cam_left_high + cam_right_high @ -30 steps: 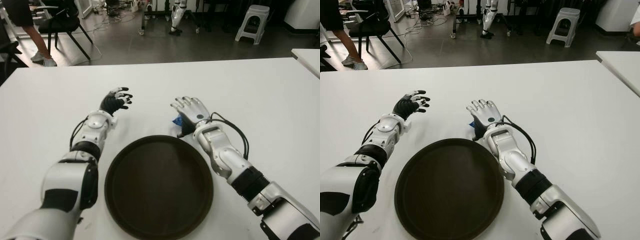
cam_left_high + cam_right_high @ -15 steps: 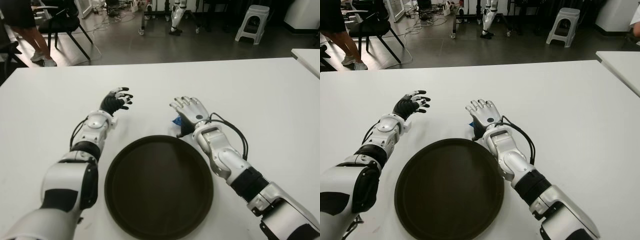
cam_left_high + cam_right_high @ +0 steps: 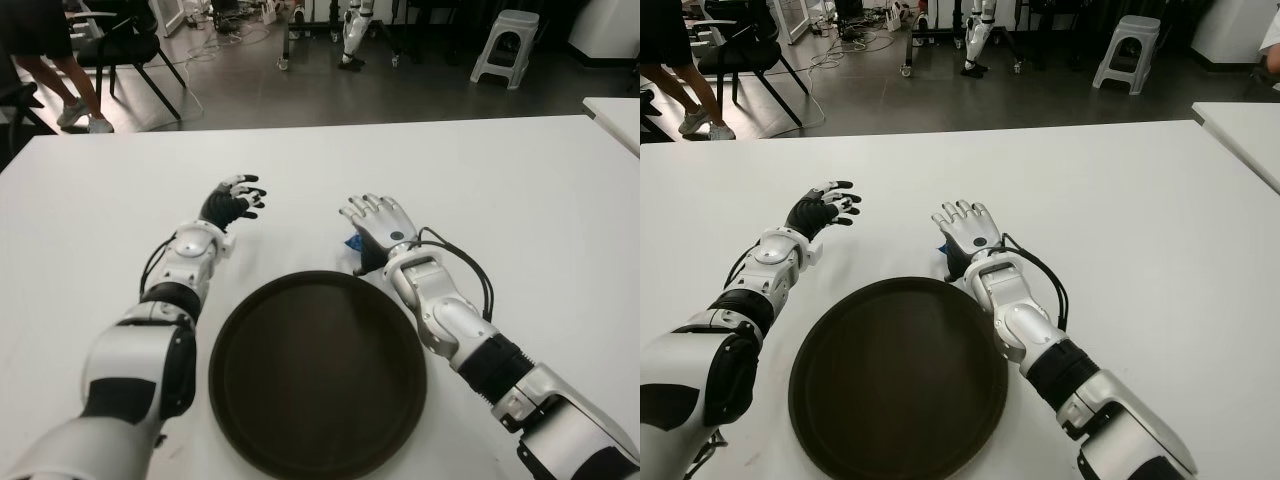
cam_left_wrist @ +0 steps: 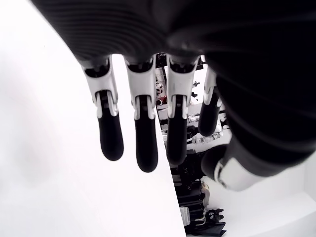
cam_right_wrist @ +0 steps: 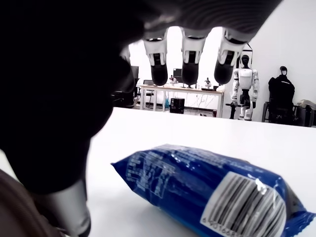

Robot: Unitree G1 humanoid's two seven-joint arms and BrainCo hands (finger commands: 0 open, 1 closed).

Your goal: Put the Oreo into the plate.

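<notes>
A blue Oreo packet lies on the white table, just past the far rim of the round dark plate. From the head views only a blue corner of the Oreo packet shows under my right hand. That hand hovers over the packet with its fingers spread, holding nothing. My left hand shows with fingers spread at the plate's far left, apart from both.
A second white table's corner shows at the far right. Beyond the table's far edge are a chair, a stool and a person's legs.
My right hand has barely moved over the packet. The person in the background has shifted their stance.
</notes>
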